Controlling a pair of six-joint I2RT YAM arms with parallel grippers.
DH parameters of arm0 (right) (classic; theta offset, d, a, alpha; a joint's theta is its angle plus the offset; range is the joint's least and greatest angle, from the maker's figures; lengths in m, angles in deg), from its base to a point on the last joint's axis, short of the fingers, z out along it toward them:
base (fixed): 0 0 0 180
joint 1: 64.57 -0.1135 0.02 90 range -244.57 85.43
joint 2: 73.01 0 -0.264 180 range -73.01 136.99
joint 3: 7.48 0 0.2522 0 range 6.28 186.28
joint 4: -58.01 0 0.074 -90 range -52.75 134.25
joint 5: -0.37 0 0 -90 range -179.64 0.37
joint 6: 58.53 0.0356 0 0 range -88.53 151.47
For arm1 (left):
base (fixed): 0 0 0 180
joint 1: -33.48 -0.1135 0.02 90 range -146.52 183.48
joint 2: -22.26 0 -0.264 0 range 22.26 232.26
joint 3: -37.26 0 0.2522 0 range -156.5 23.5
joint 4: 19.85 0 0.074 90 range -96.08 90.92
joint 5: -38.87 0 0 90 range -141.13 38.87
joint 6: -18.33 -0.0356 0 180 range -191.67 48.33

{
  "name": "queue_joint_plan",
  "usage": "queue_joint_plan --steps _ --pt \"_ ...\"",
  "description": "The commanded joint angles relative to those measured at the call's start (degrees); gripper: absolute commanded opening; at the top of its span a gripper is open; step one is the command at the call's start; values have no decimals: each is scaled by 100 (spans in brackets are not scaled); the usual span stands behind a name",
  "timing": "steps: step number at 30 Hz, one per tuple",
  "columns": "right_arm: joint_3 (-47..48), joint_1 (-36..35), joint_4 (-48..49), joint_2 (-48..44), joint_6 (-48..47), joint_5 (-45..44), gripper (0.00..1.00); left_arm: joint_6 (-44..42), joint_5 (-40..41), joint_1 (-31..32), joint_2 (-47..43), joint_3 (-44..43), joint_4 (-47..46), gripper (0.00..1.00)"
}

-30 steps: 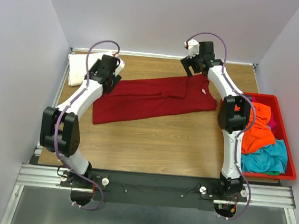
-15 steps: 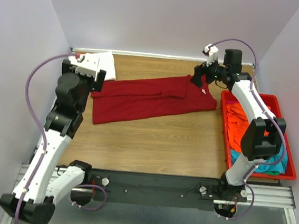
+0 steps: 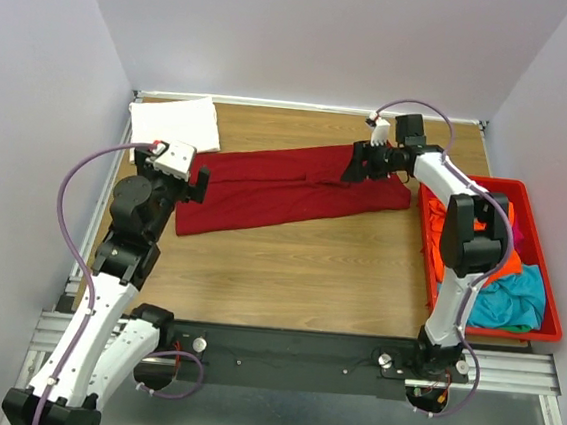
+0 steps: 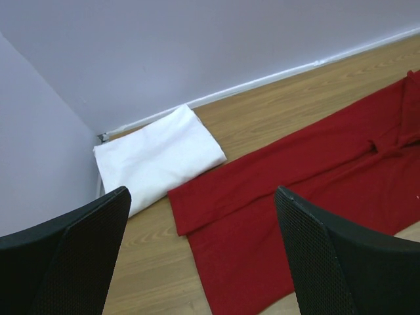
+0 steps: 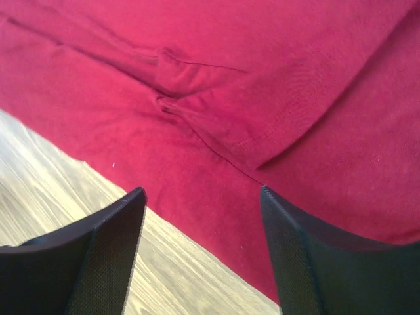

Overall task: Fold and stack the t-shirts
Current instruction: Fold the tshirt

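A dark red t-shirt [image 3: 286, 188] lies across the wooden table as a long flat strip folded lengthwise. A white t-shirt [image 3: 175, 122], folded into a rectangle, sits in the back left corner. My left gripper [image 3: 198, 184] hovers open above the strip's left end. In the left wrist view its gripper [image 4: 203, 262] frames the red shirt [image 4: 295, 197], with the white shirt [image 4: 157, 157] beyond. My right gripper [image 3: 353, 167] is low over the strip's right end. In the right wrist view this gripper [image 5: 200, 256] is open over the near hem of the red shirt [image 5: 262, 79], holding nothing.
A rigid red bin [image 3: 549, 288] at the right edge holds crumpled orange [image 3: 495, 255] and teal [image 3: 504, 299] shirts. The right arm's elbow reaches over the bin. Bare table [image 3: 289, 263] lies in front of the red strip. Walls close in the back and sides.
The left gripper has moved off the white shirt, forward to the red strip's left end. The right gripper has moved forward onto the strip's right end, its jaws narrowing a little.
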Motion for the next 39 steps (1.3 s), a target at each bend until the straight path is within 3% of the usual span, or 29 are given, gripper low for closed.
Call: queue_joint_plan --steps 1,15,23,32,36,39 --pt "210 -33 -14 295 683 -310 75 -14 -213 21 -386 532 -531 97" --pt "192 -156 83 804 904 -661 71 224 -178 21 -1634 1492 -1262 97" --pt "544 -156 74 1042 1001 -573 70 347 -431 21 -1670 1571 -1350 97" --pt "886 -156 74 1358 1124 -309 41 338 -520 21 -1705 1598 -1350 97" --pt "1158 -156 65 1411 1142 -248 17 329 -582 21 -1705 1598 -1350 97" --pt "1396 -165 56 1438 1159 -125 10 320 -591 21 -1705 1606 -1359 97"
